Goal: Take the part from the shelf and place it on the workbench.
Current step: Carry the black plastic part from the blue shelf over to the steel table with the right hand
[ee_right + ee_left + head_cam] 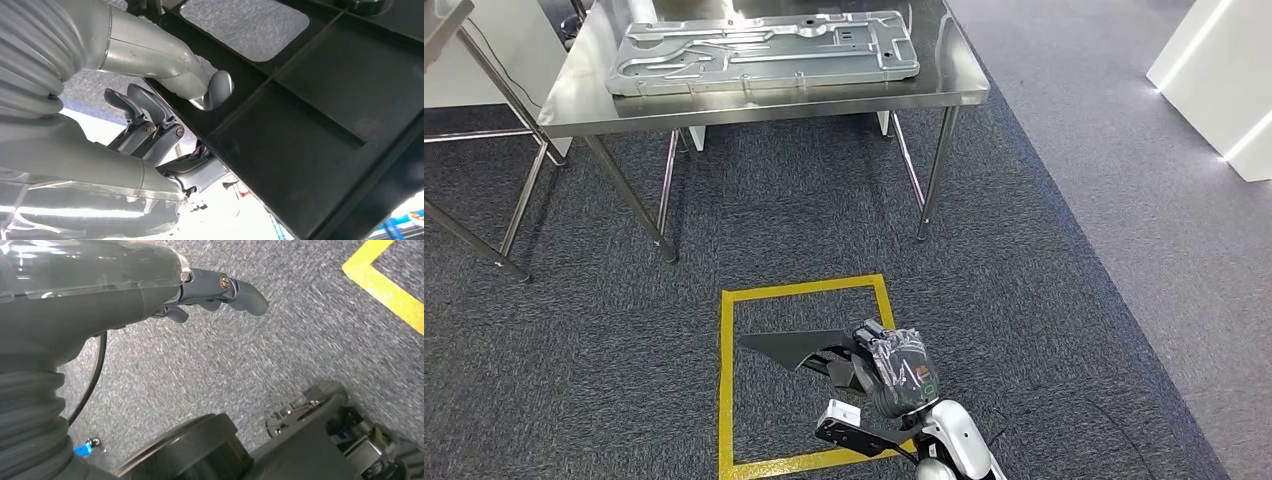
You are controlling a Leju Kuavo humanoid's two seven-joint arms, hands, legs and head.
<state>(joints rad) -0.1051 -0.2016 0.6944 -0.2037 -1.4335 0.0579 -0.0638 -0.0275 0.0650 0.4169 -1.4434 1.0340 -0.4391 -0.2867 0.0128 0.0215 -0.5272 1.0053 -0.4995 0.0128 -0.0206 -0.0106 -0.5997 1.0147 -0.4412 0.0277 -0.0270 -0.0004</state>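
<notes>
- While the right hand point(902, 366) hangs low over the grey carpet point(1044, 300), it grips a flat black part point(794, 348), thumb point(212, 89) pressed on one face, fingers point(145, 107) on the other.
- Held above a yellow floor square point(724, 380), the part is well apart from the steel worktop point(764, 100).
- On that worktop lies a silver metal panel point(764, 50).
- Above the carpet, the left hand point(200, 290) holds nothing, fingers loosely extended.

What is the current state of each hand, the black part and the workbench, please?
Right hand: grips the black part.
Black part: held above the carpet, not yet on the workbench.
Left hand: holds nothing, fingers loosely extended.
Workbench: carries a grey metal panel.
</notes>
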